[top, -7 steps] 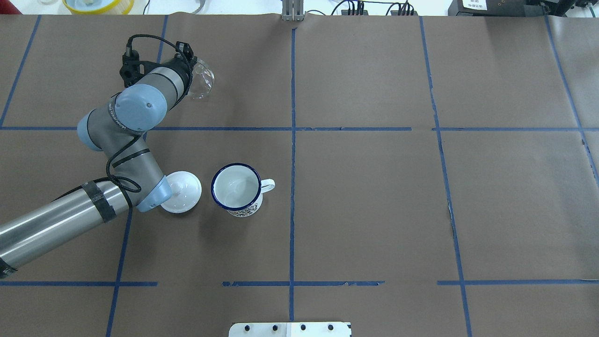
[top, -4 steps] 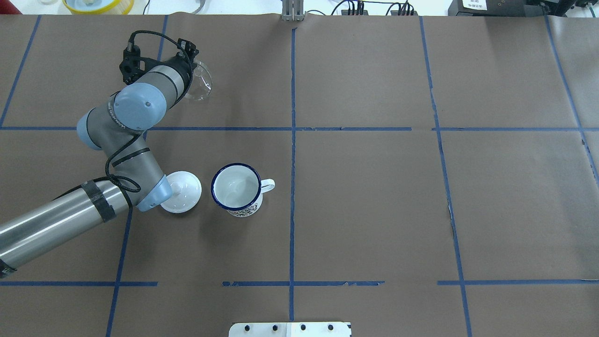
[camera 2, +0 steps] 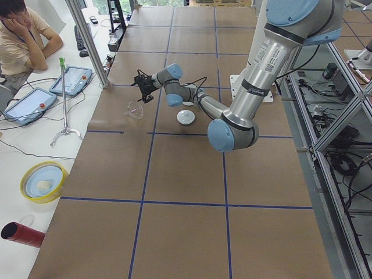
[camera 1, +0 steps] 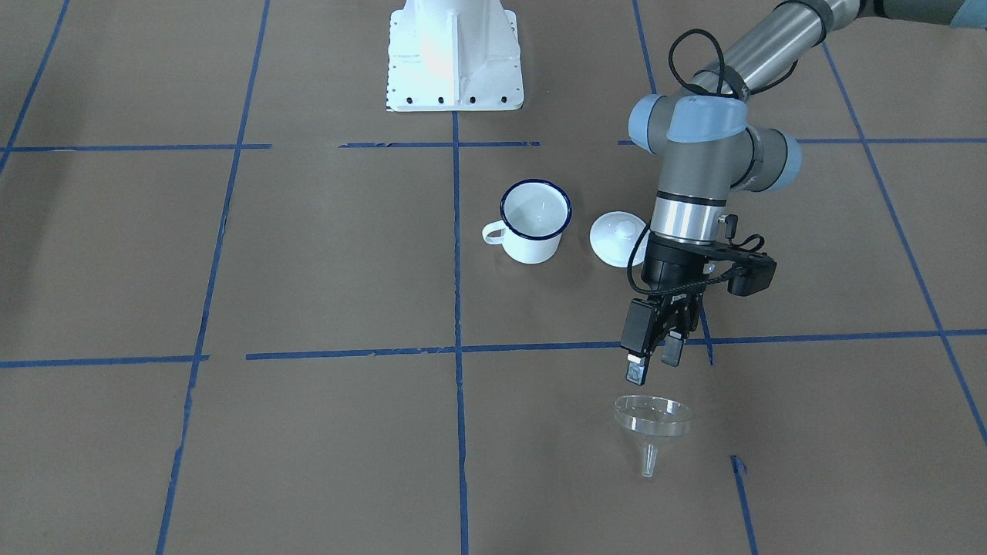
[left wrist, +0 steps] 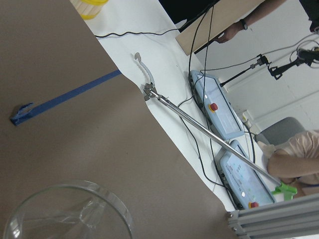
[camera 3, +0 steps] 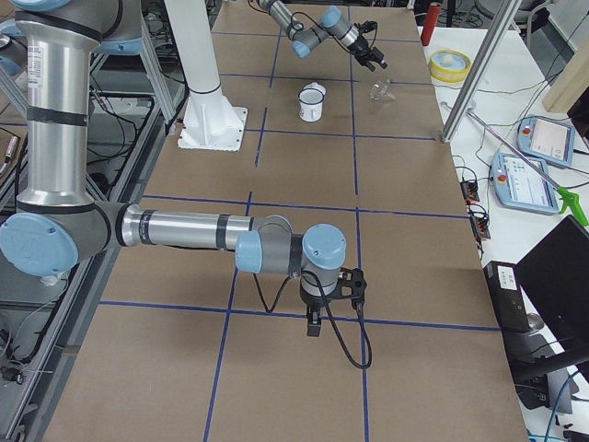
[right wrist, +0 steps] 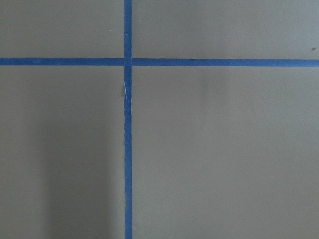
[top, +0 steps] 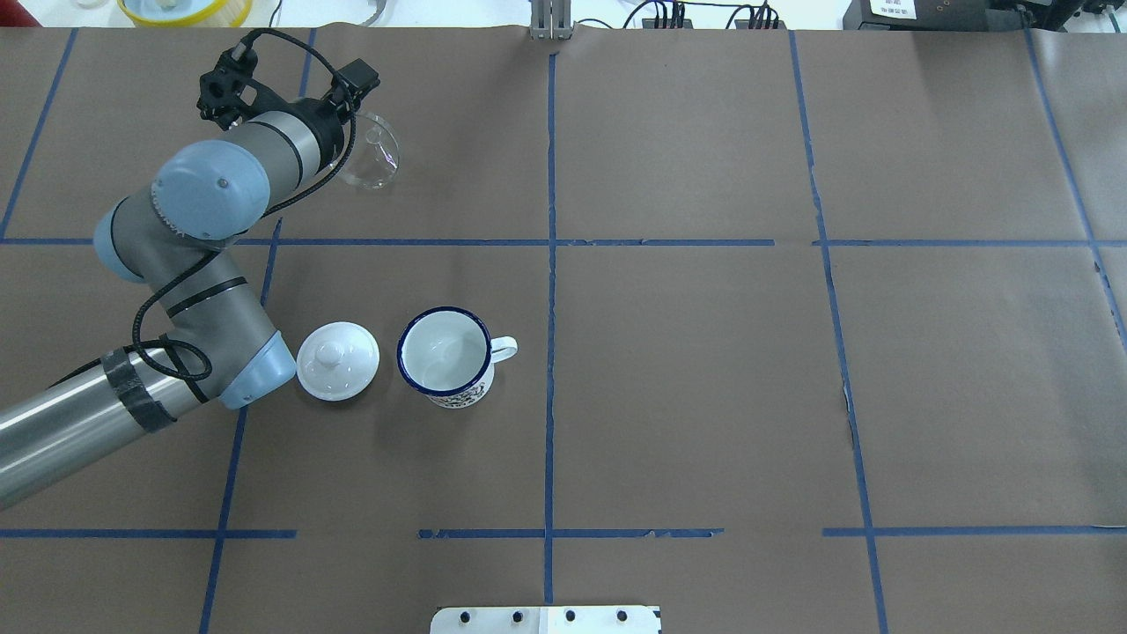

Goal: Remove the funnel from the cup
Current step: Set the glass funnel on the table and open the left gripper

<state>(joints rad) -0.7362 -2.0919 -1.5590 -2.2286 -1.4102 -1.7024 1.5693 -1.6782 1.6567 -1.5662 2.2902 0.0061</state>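
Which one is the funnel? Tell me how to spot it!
Start at the brown table with blue tape lines and find the robot's left gripper. Just beyond it, away from the white cup and white lid, lies the funnel. It is the only see-through thing: a wide cone with a thin spout.

You've got a white domed lid (top: 337, 360) knob-up on the brown paper (top: 704, 396), left half; yellow bowl (top: 185, 9) sits off the far-left corner.

The brown table (top: 704, 396) carries funnel (camera 1: 652, 417), cup (camera 1: 532, 227) and white lid (camera 1: 614, 235).
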